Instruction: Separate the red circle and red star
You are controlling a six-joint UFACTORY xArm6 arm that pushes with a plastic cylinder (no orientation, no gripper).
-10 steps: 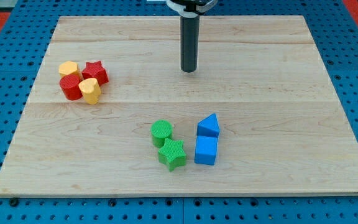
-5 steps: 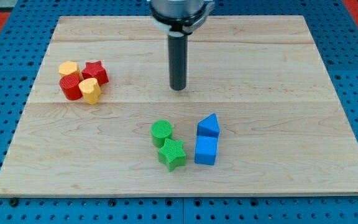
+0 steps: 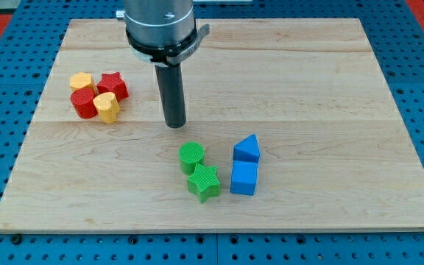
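The red star (image 3: 113,85) and the red circle (image 3: 84,104) sit in a tight cluster at the view's left with two yellow blocks: one (image 3: 82,81) above the red circle and a yellow heart (image 3: 107,107) below the star. The star and circle are close, meeting near a corner. My tip (image 3: 174,124) rests on the board to the right of the cluster, about a block's width or two from the yellow heart, and above the green circle (image 3: 191,155).
A green star (image 3: 204,182) lies below the green circle. A blue triangle block (image 3: 246,149) and a blue cube (image 3: 244,178) sit to their right. The wooden board (image 3: 330,88) ends at blue pegboard on all sides.
My tip has moved down and to the left, from the board's upper middle toward the red and yellow cluster. No block has moved.
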